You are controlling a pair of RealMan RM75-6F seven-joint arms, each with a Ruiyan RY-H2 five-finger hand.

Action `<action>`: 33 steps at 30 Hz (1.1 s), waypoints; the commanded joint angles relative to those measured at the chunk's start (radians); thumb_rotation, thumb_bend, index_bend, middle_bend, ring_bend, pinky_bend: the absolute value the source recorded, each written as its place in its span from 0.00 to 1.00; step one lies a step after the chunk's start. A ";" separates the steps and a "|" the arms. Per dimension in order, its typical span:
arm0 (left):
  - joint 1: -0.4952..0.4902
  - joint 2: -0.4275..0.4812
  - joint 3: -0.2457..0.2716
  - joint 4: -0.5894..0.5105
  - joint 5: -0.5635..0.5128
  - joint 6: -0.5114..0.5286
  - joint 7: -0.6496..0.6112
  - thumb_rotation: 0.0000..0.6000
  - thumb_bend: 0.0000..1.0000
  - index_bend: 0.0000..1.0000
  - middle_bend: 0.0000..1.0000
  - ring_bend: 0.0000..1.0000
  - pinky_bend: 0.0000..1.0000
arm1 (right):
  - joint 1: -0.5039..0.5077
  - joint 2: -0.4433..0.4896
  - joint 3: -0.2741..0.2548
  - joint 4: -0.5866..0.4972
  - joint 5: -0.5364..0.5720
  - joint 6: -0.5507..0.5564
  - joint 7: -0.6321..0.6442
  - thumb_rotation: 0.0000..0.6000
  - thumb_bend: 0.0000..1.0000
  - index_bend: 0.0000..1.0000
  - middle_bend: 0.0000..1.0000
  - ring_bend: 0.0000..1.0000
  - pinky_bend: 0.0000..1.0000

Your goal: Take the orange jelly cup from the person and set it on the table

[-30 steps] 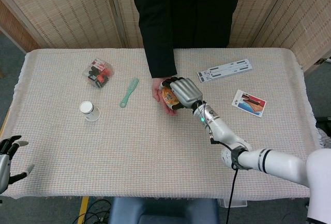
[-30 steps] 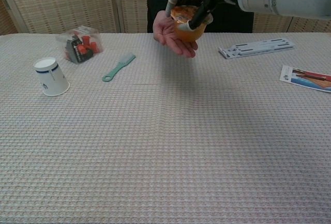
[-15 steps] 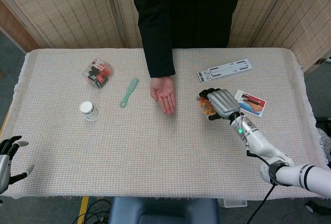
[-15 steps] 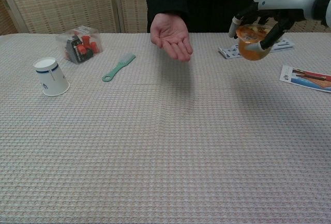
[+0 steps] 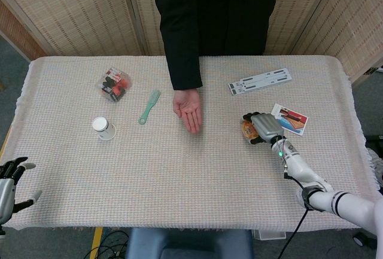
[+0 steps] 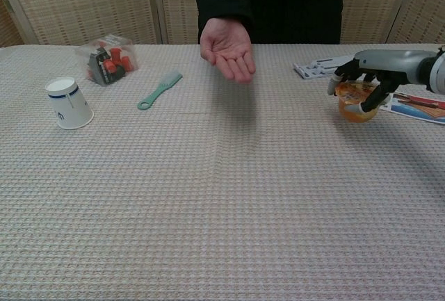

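The orange jelly cup [image 5: 247, 130] [image 6: 352, 101] is low at the table's right side, held from the side by my right hand [image 5: 263, 126] [image 6: 366, 82], whose fingers wrap its rim. Whether its base touches the cloth I cannot tell. The person's empty palm [image 5: 188, 109] [image 6: 228, 47] stays held out over the middle of the table, well left of the cup. My left hand [image 5: 9, 186] hangs off the table's near left corner, fingers apart and holding nothing; the chest view does not show it.
A picture card [image 5: 288, 118] [image 6: 415, 104] lies just right of the cup, a white strip [image 5: 260, 81] [image 6: 318, 67] behind it. Further left sit a green comb [image 5: 149, 106], an upturned paper cup [image 5: 103, 127] and a clear bag of small parts [image 5: 113, 84].
My right hand carried the jelly cup off the person's palm, rightward and down to table height beside the card. The person's hand stayed open.
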 commanded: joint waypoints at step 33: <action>-0.063 -0.062 -0.035 0.017 0.002 -0.042 0.037 1.00 0.22 0.32 0.23 0.20 0.24 | -0.564 0.394 -0.113 -0.459 -0.224 0.734 -0.062 1.00 0.28 0.00 0.08 0.00 0.00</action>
